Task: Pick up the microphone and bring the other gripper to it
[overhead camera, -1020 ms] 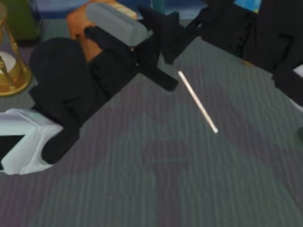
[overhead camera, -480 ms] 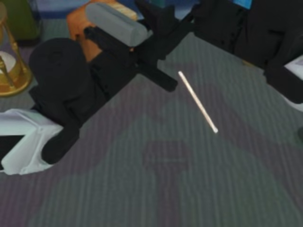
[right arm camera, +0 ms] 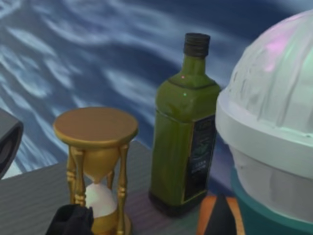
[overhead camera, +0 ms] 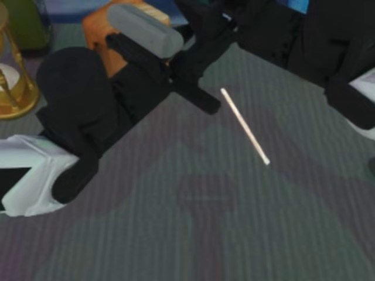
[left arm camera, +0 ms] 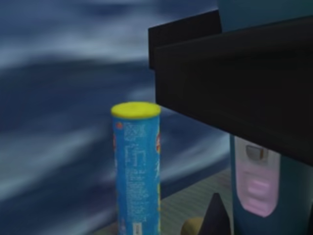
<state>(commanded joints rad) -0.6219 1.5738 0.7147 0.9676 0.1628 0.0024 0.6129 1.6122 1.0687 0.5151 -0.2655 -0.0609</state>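
The black right pincer [overhead camera: 206, 36] crowded the teal-handled, white-headed toy microphone [left arm camera: 254, 192] just beside the black left pincer [overhead camera: 196, 79]. Neither's grip could be told, so a nudge risked dislodging it.

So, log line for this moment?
mic: close in both wrist views | left gripper: top centre | right gripper: meeting it there | stick: lying apart, untouched

Overhead downward view; wrist views close, level.

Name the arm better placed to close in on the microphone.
Likely right: the microphone's white head looms close in its wrist view, and the right pincer sits beside the left pincer in the top view.
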